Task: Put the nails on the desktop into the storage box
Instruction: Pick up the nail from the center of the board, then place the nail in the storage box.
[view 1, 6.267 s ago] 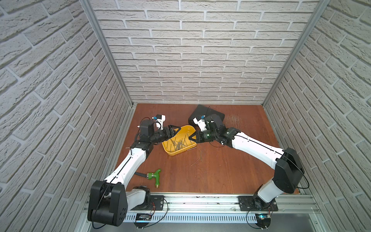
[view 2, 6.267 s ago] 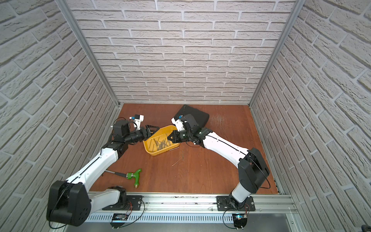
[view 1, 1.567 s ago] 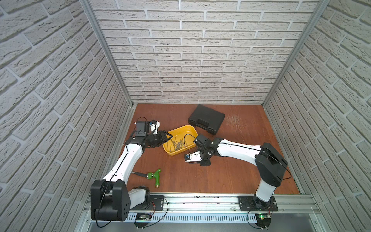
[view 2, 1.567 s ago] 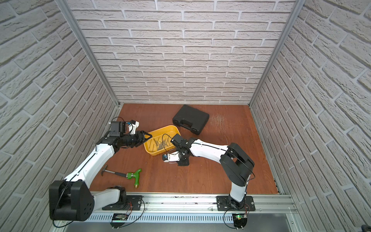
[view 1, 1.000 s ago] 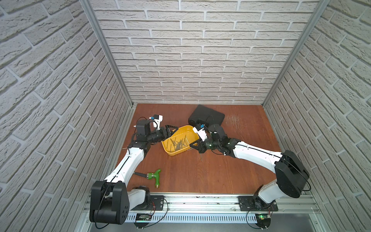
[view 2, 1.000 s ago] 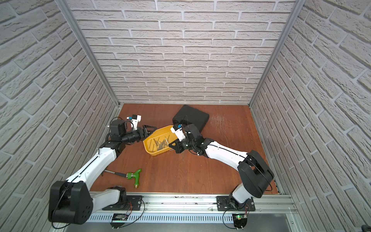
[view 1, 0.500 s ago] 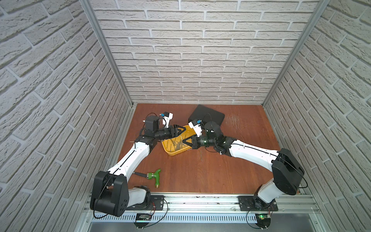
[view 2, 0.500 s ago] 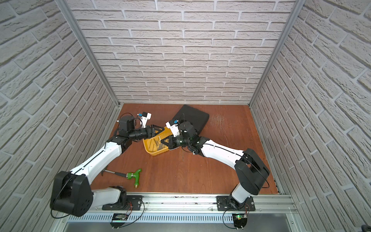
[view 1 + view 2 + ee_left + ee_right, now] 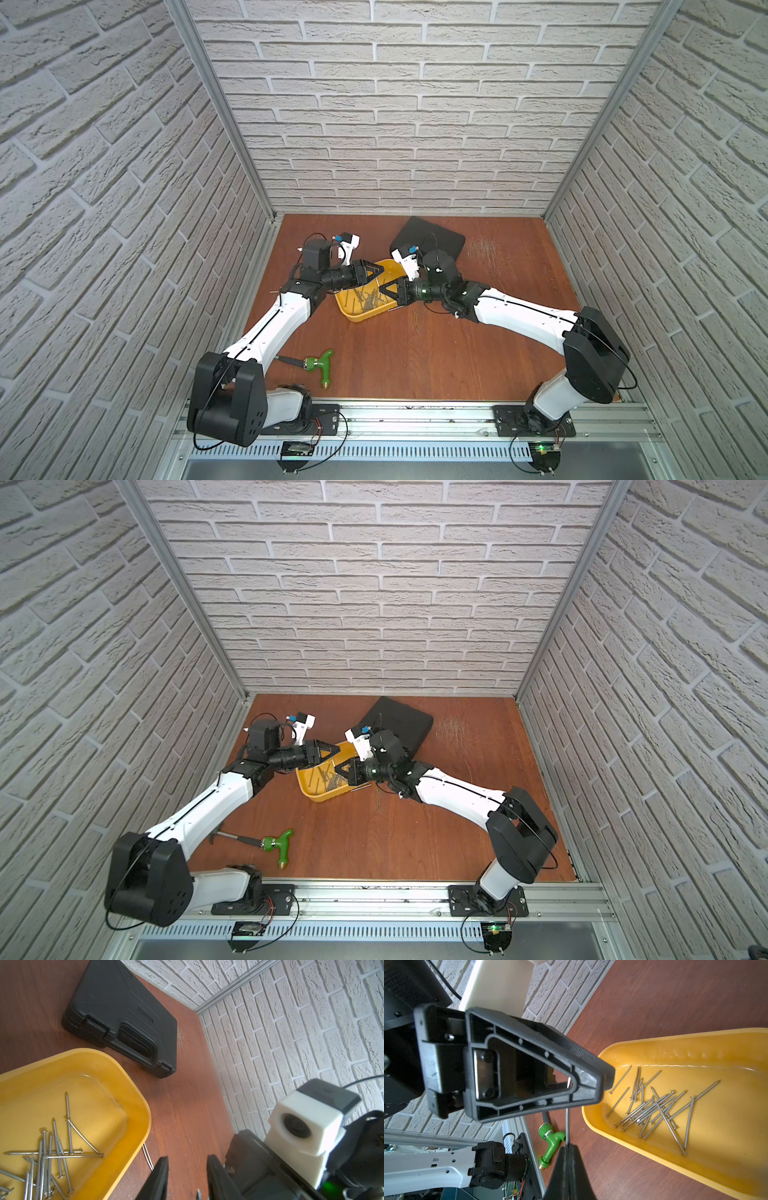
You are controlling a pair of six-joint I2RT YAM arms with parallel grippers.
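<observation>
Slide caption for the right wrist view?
Right gripper shut on one nail near the storage box of nails.

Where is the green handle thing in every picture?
In a top view: green handle on the desktop, beside the left arm.
In a top view: green handle, same spot.
Left wrist: not in it.
Right wrist: green handle outside the storage box.
Shared landmark: the yellow storage box.

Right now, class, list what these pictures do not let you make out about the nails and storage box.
- Right wrist view: the left gripper hides the far part of the nail that the right gripper holds.
- Both wrist views: the picture edge cuts off the storage box, so its nails cannot be counted.
- Top views: loose nails on the desktop are too small to count.
</observation>
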